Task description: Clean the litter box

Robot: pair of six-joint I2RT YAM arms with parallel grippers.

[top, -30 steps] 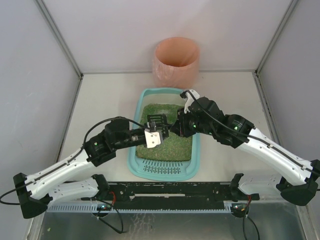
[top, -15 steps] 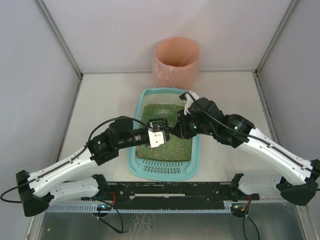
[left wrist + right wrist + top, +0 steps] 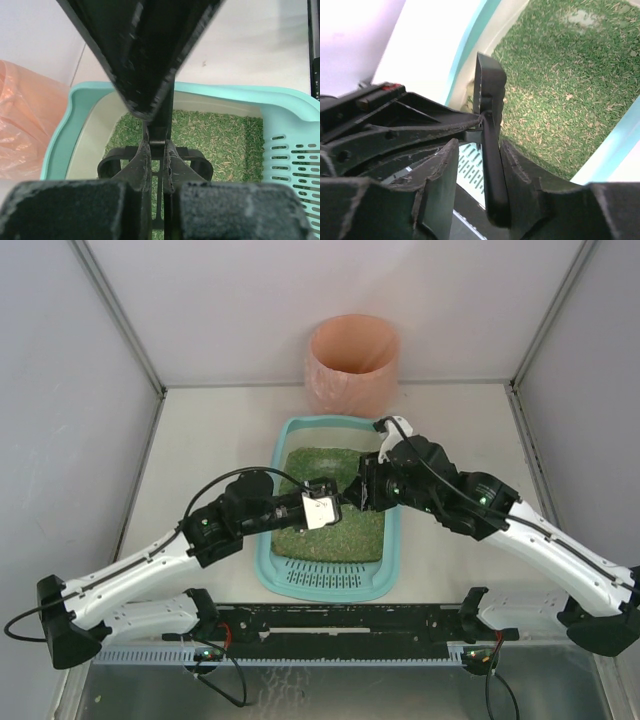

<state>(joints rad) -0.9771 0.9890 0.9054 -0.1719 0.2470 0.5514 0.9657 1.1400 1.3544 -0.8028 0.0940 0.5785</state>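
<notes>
Over the granule-filled litter box (image 3: 330,582), left hand (image 3: 157,145) clenches the scoop (image 3: 490,85), right hand (image 3: 480,150) seemingly released.

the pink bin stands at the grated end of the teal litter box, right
No. The pink bin stands beyond the far end of the litter box. Its slotted grate is at the opposite, near end. The top external view shows this.

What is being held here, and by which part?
The black scoop: the left end effector pinches its neck; the right end effector straddles its handle, grip uncertain.
</notes>
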